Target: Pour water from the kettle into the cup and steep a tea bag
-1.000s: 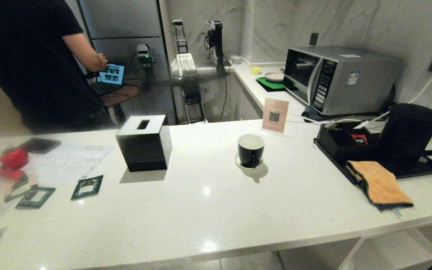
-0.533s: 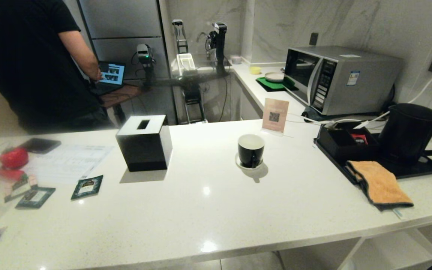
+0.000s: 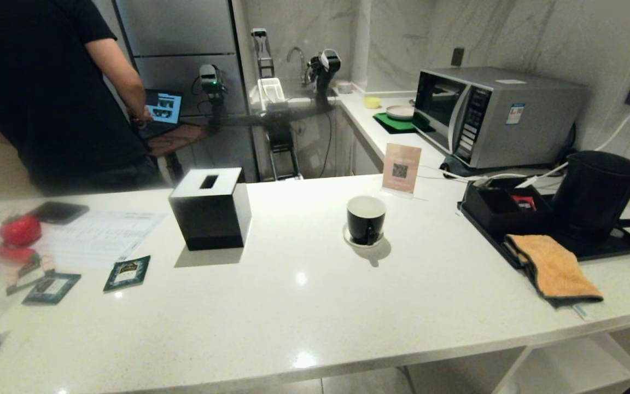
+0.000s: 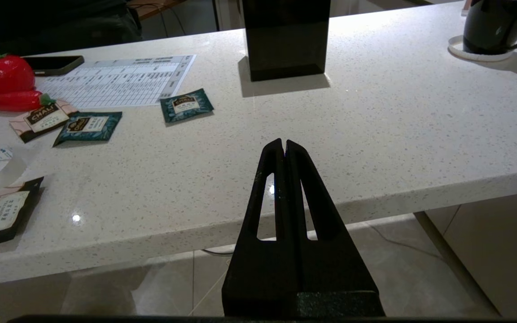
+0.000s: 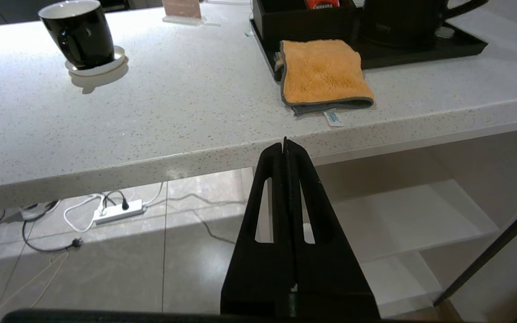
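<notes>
cup (image 3: 366, 220) on saucer, kettle (image 3: 599, 194) on tray

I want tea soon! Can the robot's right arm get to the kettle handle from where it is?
Probably yes. The right end effector sits shut below the counter edge; the kettle stands on its tray, handle pointing outward, nothing blocking it.

black cup (image 3: 366, 219) upright on its white saucer mid-counter; black kettle (image 3: 599, 192) upright, far right.

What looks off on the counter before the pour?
No spill or damage. The orange cloth hangs half off the black tray. Sachets lie scattered beside a toy strawberry. Cup and kettle stand upright.
</notes>
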{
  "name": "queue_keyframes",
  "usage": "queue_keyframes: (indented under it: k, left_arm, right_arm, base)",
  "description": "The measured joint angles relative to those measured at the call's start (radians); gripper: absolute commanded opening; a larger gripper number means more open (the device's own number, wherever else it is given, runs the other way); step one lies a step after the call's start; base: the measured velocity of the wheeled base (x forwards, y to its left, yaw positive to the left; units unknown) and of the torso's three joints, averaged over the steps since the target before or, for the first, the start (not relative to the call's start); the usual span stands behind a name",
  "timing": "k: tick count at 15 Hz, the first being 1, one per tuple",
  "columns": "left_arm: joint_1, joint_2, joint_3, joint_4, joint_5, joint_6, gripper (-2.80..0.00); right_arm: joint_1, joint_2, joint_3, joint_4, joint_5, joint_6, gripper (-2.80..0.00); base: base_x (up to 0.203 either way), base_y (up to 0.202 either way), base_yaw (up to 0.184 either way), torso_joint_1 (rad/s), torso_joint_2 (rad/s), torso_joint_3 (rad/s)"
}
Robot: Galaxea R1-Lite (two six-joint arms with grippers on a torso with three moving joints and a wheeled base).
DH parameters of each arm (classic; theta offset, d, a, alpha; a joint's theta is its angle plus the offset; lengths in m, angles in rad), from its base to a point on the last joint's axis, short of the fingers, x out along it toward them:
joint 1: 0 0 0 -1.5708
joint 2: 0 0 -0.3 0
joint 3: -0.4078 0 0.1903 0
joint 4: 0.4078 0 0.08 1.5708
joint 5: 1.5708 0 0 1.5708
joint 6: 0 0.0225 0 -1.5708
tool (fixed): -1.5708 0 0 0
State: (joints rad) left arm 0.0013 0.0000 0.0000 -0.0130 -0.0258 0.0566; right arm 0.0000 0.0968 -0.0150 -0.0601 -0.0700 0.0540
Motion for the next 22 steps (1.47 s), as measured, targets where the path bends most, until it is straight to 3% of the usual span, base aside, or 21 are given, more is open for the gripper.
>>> queue_keyframes:
  k: [8, 15, 22]
  left_arm:
    - [0.000, 0.000, 0.000, 0.000, 0.000, 0.000, -2.80]
    - [0.000, 0.000, 0.000, 0.000, 0.000, 0.000, -2.80]
    - [0.000, 0.000, 0.000, 0.000, 0.000, 0.000, -2.80]
  right_arm:
    - [-0.003, 0.408, -0.145, -0.288, -0.004, 0.062, -2.80]
    - [-0.043, 0.771, -0.414, -0.327, -0.002, 0.105, -2.80]
    - [-0.096, 1.176, -0.752, -0.392, -0.004, 0.083, -2.80]
  base:
    - [0.000, 0.000, 0.000, 0.000, 0.00, 0.000]
    - [0.000, 0.000, 0.000, 0.000, 0.00, 0.000]
    - [0.000, 0.000, 0.000, 0.000, 0.00, 0.000]
